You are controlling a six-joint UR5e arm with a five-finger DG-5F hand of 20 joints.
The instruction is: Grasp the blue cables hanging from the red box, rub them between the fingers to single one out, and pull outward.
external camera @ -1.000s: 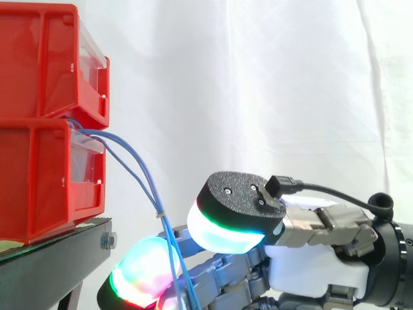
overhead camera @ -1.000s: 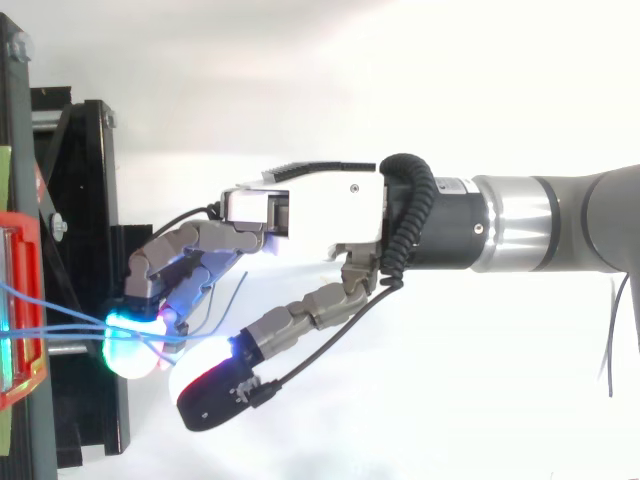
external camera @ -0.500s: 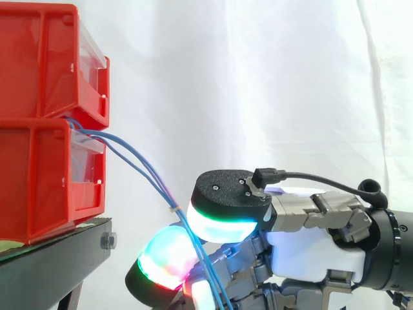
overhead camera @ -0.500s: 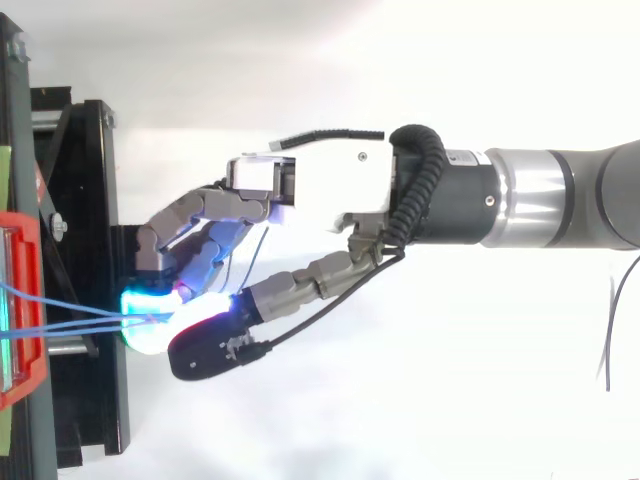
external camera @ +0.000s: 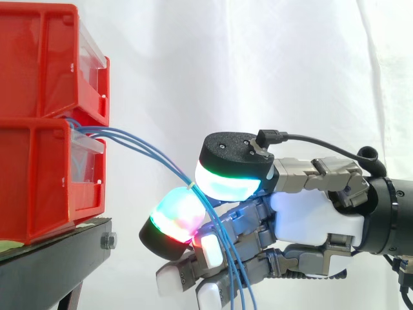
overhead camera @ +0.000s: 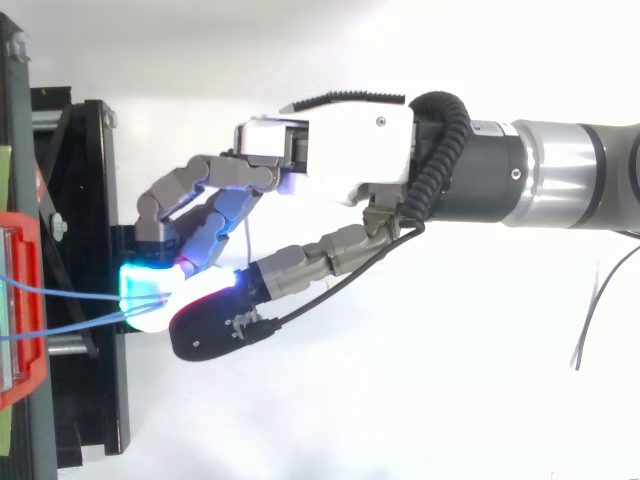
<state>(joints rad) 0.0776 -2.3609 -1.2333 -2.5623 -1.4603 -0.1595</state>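
Standing largest, the stacked red bins (external camera: pixel 39 174) rest on the black stand (external camera: pixel 58 258). The blue cables (external camera: pixel 151 154) leave the lower bin's front and slant down to the hand (external camera: pixel 303 216) — pinched there between its thumb and a glowing fingertip (external camera: pixel 177 216), just beside a pale tie (external camera: pixel 192 185). My judgement: roll the pads crosswise under light pressure (squeeze hard and every strand locks together), then draw away from the bins. No legible writing shows.
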